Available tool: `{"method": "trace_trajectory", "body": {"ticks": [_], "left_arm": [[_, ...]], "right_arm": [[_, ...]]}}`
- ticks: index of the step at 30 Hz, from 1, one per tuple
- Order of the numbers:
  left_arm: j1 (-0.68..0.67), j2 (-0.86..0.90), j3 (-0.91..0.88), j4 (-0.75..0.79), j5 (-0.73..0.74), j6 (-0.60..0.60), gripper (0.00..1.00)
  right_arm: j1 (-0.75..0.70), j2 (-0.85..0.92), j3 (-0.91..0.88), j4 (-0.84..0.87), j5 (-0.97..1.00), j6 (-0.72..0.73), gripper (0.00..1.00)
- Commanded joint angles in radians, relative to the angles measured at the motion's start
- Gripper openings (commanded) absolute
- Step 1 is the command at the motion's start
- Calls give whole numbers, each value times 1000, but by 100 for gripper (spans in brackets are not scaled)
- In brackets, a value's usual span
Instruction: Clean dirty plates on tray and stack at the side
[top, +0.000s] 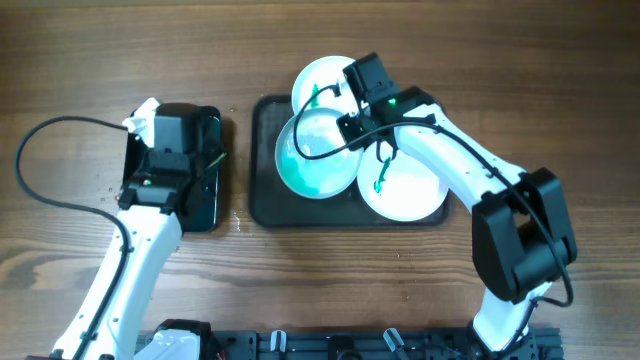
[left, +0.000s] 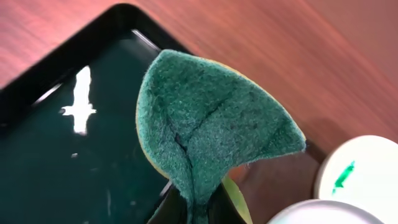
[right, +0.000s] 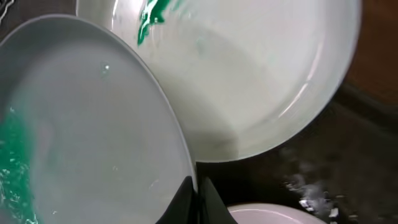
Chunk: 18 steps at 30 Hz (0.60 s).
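The pale blue plate (top: 312, 165), smeared green on its left side, sits tilted over the large dark grey tray (top: 262, 205) and overlaps the white plate (top: 318, 80) at the back. My right gripper (top: 350, 125) is shut on its rim; the right wrist view shows the fingers (right: 196, 200) pinching the pale blue plate (right: 81, 124) in front of the back white plate (right: 249, 74), which has a green smear. A second white plate (top: 410, 188) with a green smear lies at the tray's right. My left gripper (left: 196, 210) is shut on a green sponge (left: 211, 118).
A smaller glossy black tray (top: 205, 205) lies at the left under my left gripper (top: 208, 158), and also shows in the left wrist view (left: 56, 162). The rest is bare wooden table. Black cables trail from both arms.
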Motion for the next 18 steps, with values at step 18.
{"method": "trace_trajectory", "body": {"ticks": [18], "left_arm": [[194, 19, 2, -66, 5, -9, 4]], "right_arm": [[395, -80, 83, 356, 963, -851, 4]]}}
